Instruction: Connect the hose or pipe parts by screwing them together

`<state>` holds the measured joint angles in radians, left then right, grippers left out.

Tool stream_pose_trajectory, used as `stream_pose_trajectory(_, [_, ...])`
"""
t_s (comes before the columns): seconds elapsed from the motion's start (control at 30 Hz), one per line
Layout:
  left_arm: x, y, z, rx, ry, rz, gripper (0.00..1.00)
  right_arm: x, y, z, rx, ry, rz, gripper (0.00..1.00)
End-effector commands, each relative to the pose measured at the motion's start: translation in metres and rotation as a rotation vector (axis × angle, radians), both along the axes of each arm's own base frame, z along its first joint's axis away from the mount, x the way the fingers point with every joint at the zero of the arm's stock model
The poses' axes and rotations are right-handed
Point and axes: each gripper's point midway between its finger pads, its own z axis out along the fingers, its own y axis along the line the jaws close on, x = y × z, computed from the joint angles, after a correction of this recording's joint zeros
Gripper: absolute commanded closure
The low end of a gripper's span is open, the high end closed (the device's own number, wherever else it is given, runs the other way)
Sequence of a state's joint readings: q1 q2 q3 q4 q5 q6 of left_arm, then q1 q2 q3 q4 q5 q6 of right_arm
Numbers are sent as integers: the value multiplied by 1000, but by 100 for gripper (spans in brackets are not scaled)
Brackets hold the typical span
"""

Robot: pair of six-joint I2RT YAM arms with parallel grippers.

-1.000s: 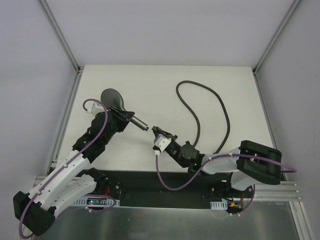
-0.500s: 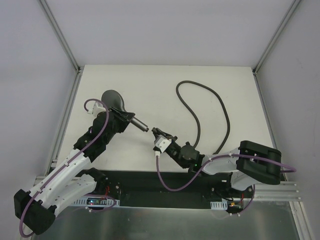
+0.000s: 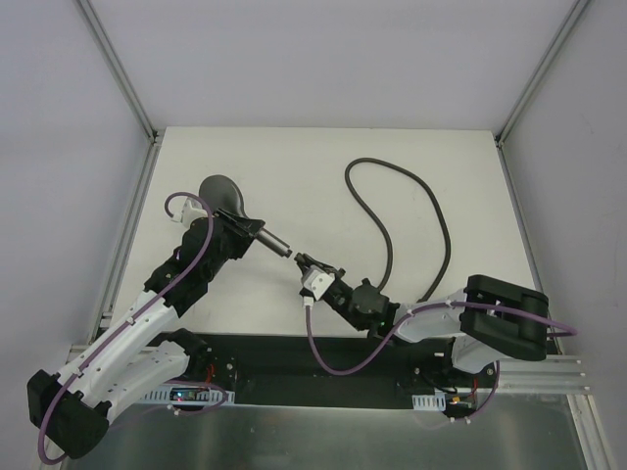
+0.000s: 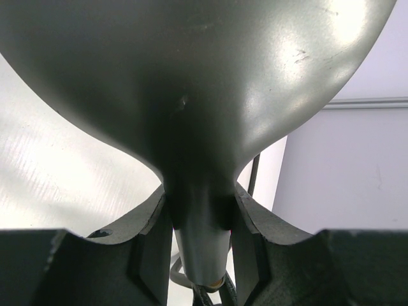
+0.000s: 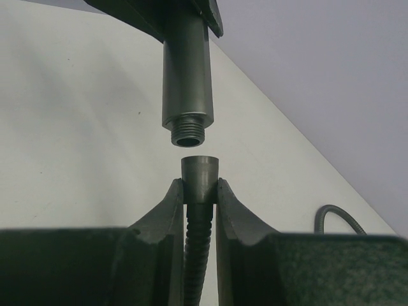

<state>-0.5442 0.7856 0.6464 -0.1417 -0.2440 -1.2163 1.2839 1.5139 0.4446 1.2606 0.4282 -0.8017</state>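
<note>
Top external view: I find the left gripper [image 3: 241,235] clamped on the handle of the shower head [image 3: 219,190], over the left half of the table [image 3: 323,157]. The round head lies toward the far-left corner. The long axis runs from there toward the near right, and the handle's free end sticks out past the gripper. The right gripper [image 3: 310,266] is closed on the end fitting of the hose [image 3: 432,211], about midway along the table and toward its near edge. That fitting points up at the handle's end, with a small gap between them. The rest of the hose loops toward the far edge, then back down the right half.

Left wrist view: the back of the head fills the upper frame. Its neck narrows into the handle, which passes between the left fingers [image 4: 148,245]; both press against its sides.

Right wrist view: the end fitting [image 5: 199,178] stands between the right fingers [image 5: 167,210], pinched on both sides, with ribbed hose trailing below. The handle's threaded end [image 5: 189,135] hangs just above it, nearly in line and set slightly left, not touching.
</note>
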Motion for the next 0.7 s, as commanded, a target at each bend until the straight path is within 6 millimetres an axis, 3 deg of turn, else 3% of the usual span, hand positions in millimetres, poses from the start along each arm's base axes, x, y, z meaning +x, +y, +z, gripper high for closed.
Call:
stream_pose_trajectory(0.0, [5, -6, 36, -54, -89, -12, 100, -4, 14, 25, 97, -7, 32, 99])
stream_pose_trajectory(0.67, [3, -12, 30, -79, -59, -30, 100, -3, 22, 24, 107, 11, 37, 99])
